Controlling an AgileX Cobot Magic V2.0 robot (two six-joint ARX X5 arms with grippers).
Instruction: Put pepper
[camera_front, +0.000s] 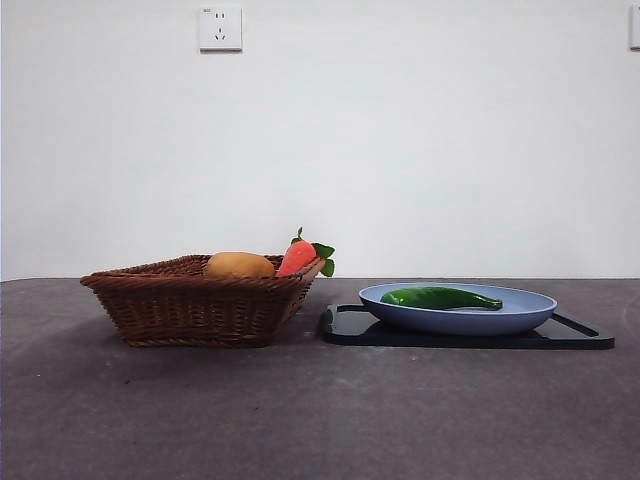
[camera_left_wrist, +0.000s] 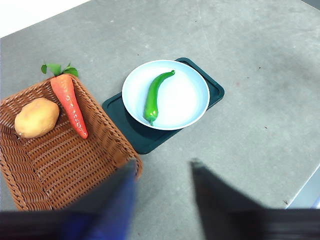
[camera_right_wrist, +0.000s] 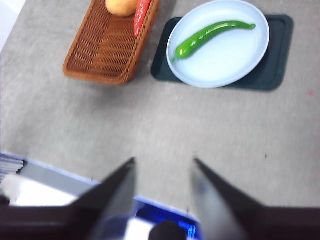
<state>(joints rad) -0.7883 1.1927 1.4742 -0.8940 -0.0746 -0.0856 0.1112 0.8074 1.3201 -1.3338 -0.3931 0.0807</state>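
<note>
Wrist views: left gripper & right gripper wide apart, empty; pepper on plate.

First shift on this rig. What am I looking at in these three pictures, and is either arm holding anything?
It is a two-armed table robot. One picture looks level across the table; the other two come from cameras on each wrist, with that arm's two black jaws at the bottom edge. The left gripper and right gripper are both open and hold nothing, high above the table. The pepper lies in a blue plate on a dark tray. Beside it, a wicker basket holds a potato and a carrot.
</note>
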